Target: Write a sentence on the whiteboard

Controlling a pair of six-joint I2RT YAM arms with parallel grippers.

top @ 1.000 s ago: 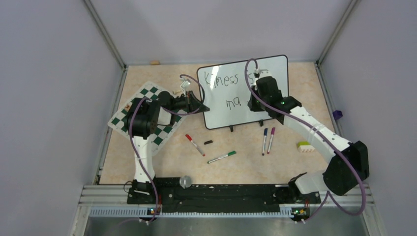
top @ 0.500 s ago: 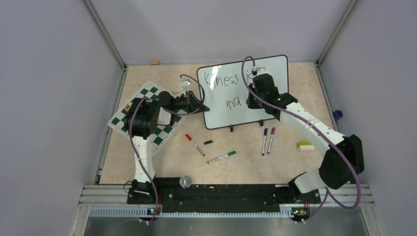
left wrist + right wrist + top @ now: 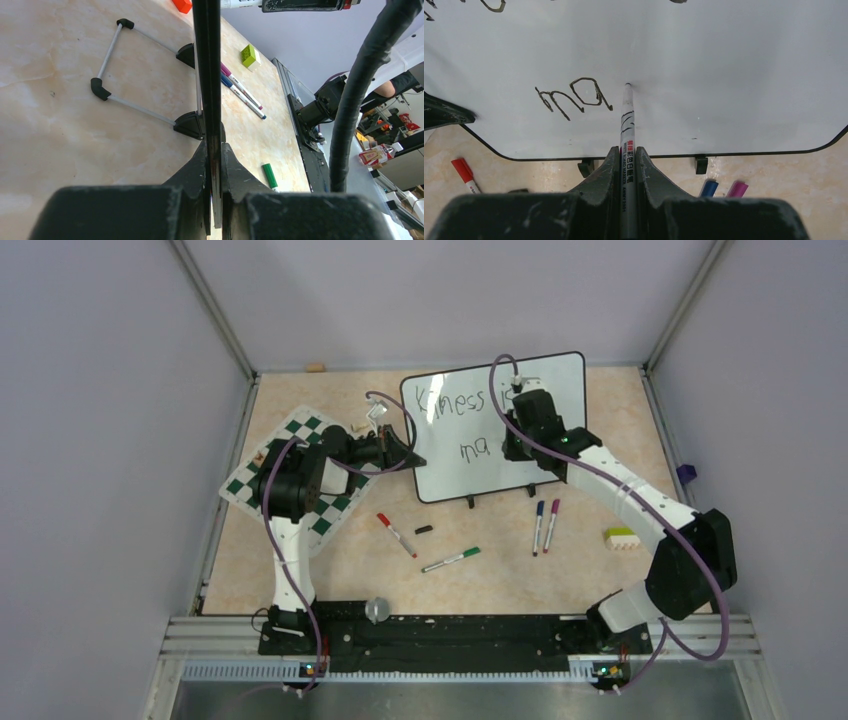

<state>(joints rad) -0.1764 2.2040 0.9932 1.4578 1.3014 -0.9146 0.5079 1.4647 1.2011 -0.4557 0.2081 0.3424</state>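
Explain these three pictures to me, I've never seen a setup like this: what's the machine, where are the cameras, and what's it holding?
This is a robot: two jointed arms bolted at a table's near edge, each ending in a two-fingered claw. One picture looks down from above and behind the arms; the other two come from cameras on the wrists, each showing its own claw. The left claw is shut on the edge of a glossy white whiteboard with a thin black frame. The right claw is shut on a white-barrelled marker pen, tip at the board beside black handwritten letters "ma". On the beige tabletop lie a green-and-white checkered mat, a red marker, a green marker, a blue marker, a purple marker, and a small yellow-green and white block.
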